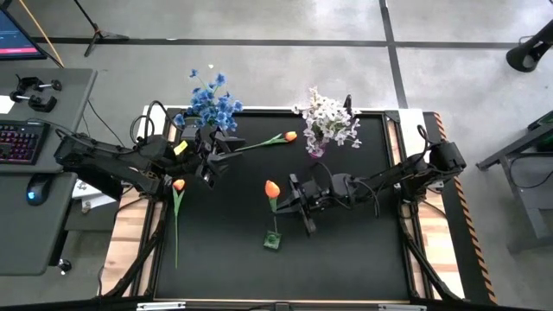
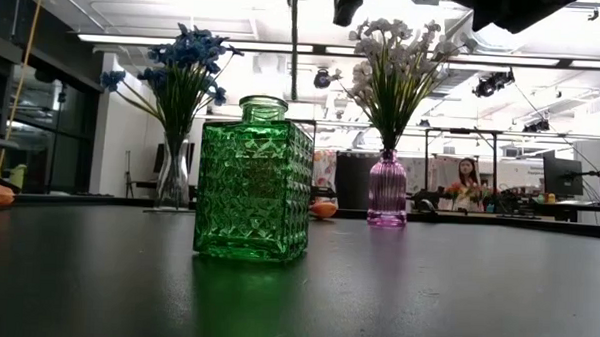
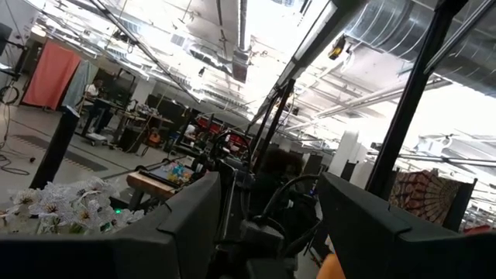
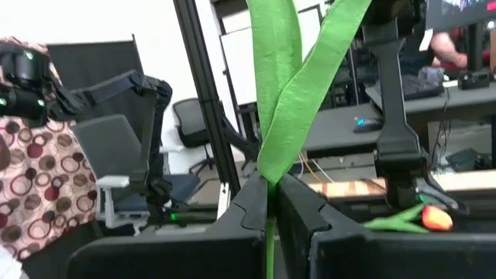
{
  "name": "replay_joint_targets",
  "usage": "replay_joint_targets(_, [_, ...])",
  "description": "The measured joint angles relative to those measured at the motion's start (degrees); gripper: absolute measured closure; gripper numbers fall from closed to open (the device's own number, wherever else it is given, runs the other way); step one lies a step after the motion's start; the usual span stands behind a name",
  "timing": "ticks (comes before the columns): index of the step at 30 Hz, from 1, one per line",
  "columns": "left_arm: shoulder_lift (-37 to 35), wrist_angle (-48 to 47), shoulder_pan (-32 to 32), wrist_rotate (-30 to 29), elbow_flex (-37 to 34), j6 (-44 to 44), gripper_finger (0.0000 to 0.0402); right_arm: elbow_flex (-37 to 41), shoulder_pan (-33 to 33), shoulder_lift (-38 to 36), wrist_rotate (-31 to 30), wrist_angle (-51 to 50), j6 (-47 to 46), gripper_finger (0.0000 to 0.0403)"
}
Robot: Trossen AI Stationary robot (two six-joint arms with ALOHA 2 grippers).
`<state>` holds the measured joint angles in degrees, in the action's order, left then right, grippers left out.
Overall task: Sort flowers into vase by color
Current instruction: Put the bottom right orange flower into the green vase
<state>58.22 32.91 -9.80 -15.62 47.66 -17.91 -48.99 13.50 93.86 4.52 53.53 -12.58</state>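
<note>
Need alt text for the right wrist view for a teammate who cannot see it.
The right gripper is shut on the green stem of an orange tulip, whose long leaves rise up the middle of the picture. Beyond it the left arm reaches in, and another orange tulip lies on the table.

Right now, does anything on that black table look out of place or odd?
Two orange tulips lie flat instead of standing in a vase: one near the purple vase of white flowers, at, another by the table's left edge. The green glass vase is empty. Nothing is spilled.
</note>
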Motion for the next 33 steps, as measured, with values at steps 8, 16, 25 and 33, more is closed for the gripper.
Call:
replay_joint_targets(8, [0.0, 0.0, 0.0, 0.0, 0.0, 0.02, 0.0195, 0.0, 0.0, 0.0, 0.02, -0.27, 0.97, 0.0403])
replay_joint_targets(16, [0.0, 0.0, 0.0, 0.0, 0.0, 0.04, 0.0195, 0.0, 0.0, 0.0, 0.28, 0.76, 0.98, 0.0403])
replay_joint_targets(25, [0.0, -0.01, 0.02, 0.59, 0.02, 0.18, 0.0195, 0.0, 0.02, 0.0, 2.25, 4.16, 1.04, 0.0403])
replay_joint_targets(33, [-0.02, -0.03, 0.02, 1.54, 0.02, 0.06, 0.0195, 0.0, 0.04, 0.0, 2.88, 5.62, 5.1, 0.0403])
